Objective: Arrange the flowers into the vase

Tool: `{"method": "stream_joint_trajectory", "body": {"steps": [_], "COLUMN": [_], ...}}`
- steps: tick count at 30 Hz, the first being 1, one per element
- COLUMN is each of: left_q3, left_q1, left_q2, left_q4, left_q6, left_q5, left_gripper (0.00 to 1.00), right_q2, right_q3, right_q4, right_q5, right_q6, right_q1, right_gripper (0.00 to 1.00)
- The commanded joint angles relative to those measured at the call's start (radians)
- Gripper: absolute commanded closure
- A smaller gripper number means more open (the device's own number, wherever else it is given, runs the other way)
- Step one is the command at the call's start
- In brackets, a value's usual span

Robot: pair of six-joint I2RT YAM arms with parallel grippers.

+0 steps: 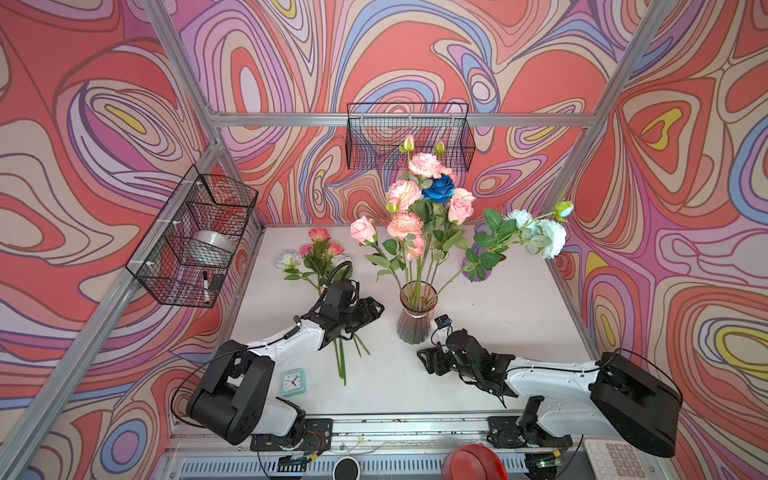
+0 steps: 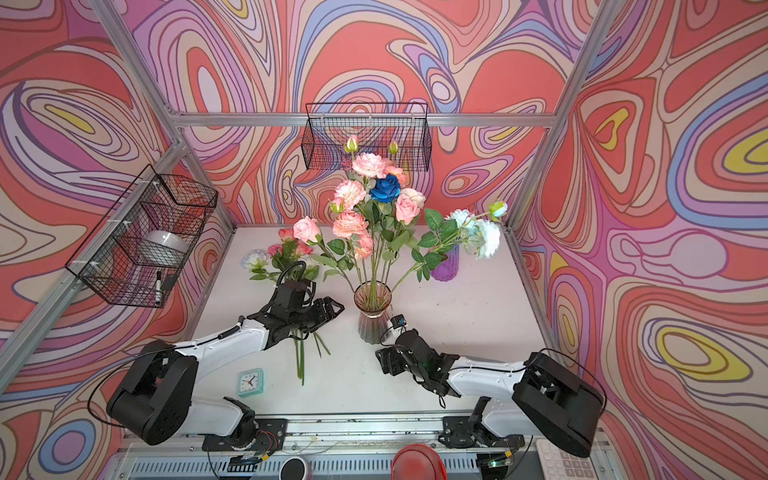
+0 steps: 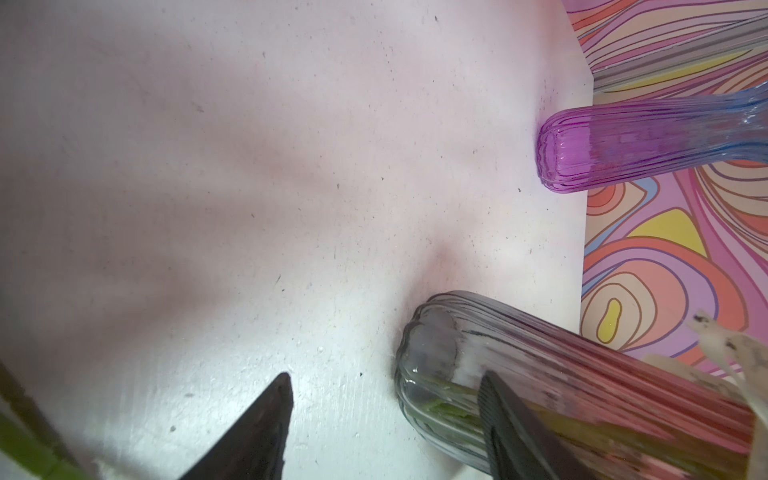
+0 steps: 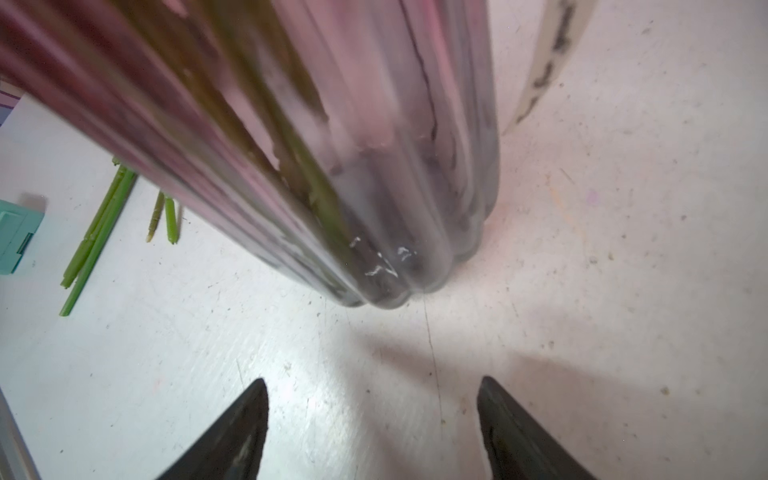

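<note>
While most flowers already stand in the vase at the table centre, a loose bunch lies toward its left edge. Left gripper and right gripper both gape empty; next up, I'd guess, is closing in on the vase from both sides.

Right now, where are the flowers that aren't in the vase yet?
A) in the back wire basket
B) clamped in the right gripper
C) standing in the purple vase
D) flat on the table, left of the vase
D: in both top views the loose flowers lie flat on the table, left of the vase. The right gripper is open with nothing between its fingers.
</note>
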Motion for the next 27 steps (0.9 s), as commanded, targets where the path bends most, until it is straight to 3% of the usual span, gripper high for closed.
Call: {"method": "stream_joint_trajectory", "body": {"steps": [1, 13, 27], "left_q3": [0.033, 0.056, 0.08], "left_q1": [-0.008, -0.025, -0.026], "left_q2": [0.019, 0.07, 0.128], "left_q4": [0.012, 0.027, 0.072], "left_q6": [-0.015, -0.021, -0.033], "left_q5": [0.025, 0.05, 0.098], "left_gripper": [0.28, 0.28, 0.28], "right_q2": [-0.005, 0.17, 0.24], "right_q3": [-0.014, 0.011, 0.012], "right_q4": [0.019, 0.161, 0.249], "right_q5": [0.034, 0.075, 0.135], "right_q6": [0.02, 0.062, 0.071], "right_q1": [0.009, 0.052, 0.051], "right_gripper": [0.18, 0.17, 0.17]}}
